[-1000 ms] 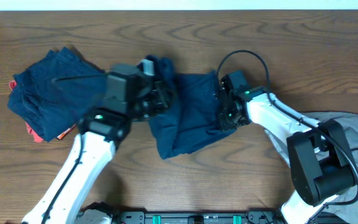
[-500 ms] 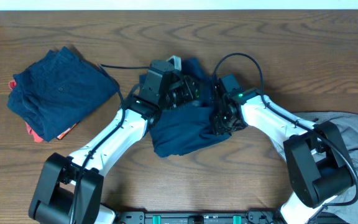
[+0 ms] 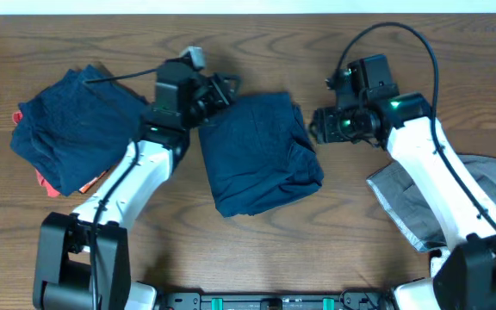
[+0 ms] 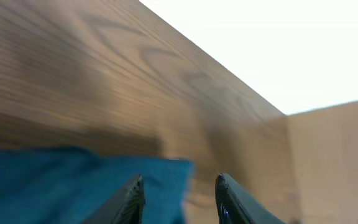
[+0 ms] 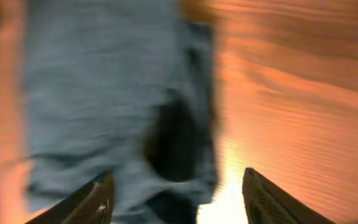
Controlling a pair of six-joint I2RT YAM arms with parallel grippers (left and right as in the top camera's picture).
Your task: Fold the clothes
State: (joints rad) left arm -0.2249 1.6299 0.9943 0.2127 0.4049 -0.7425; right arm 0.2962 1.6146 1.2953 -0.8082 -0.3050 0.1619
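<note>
The navy shorts [image 3: 257, 155] lie folded in a rough rectangle at the table's middle, and neither gripper touches them. My left gripper [image 3: 225, 87] hovers open just past their upper left corner. In the left wrist view its fingers [image 4: 132, 198] stand apart over the blue fabric edge [image 4: 73, 186], with nothing between them. My right gripper [image 3: 319, 127] is open beside the shorts' upper right edge. In the blurred right wrist view the right gripper [image 5: 179, 196] has its fingers spread wide, and the shorts [image 5: 117, 99] lie ahead of them.
A pile of navy clothes [image 3: 76, 125] sits at the left, with a red-orange garment [image 3: 48, 184] showing under it. A grey garment [image 3: 480, 185] lies at the right edge under my right arm. A cable [image 3: 386, 34] loops above the right wrist.
Both grippers opened and let go of the shorts. The left one drew back to the upper left and the right one lifted away. The shorts now lie folded over.
</note>
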